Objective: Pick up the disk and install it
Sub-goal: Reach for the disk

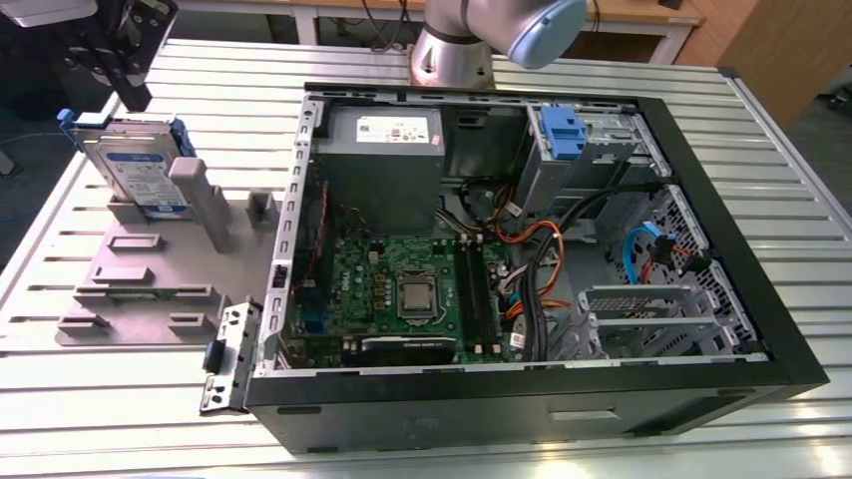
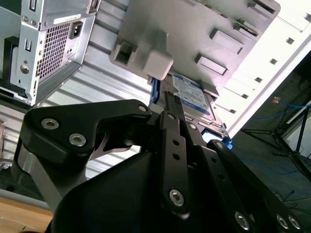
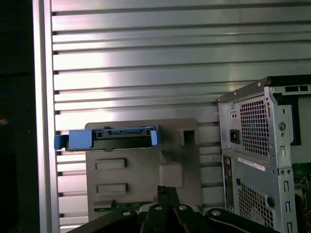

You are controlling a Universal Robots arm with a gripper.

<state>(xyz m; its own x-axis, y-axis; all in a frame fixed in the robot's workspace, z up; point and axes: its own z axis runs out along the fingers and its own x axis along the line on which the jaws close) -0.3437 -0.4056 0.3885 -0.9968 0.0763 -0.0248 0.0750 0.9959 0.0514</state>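
Jaws together above the disk [image 1: 136, 172], upright in grey fixture [image 1: 150, 291] beside computer case [image 1: 533, 401]

Shiny ribbed metal table [image 1: 80, 419], plastic-framed disk [image 1: 138, 170]

- The black metal gripper [image 1: 130, 80] runs off the exterior view's top edge.
- The flat silver-grey disk with blue-and-white label and blue plastic frame [image 1: 138, 170] stands with its lower edge hidden in a grey plastic fixture [image 1: 147, 289].
- In the second wrist view the gripper [image 2: 189, 126] covers part of the disk's label [image 2: 192, 92].
- The same edge cuts the arm's grey column [image 1: 453, 55] and pale blue cap [image 1: 546, 30].
- The first wrist view's frame crops the perforated grey metal computer case [image 3: 262, 160].
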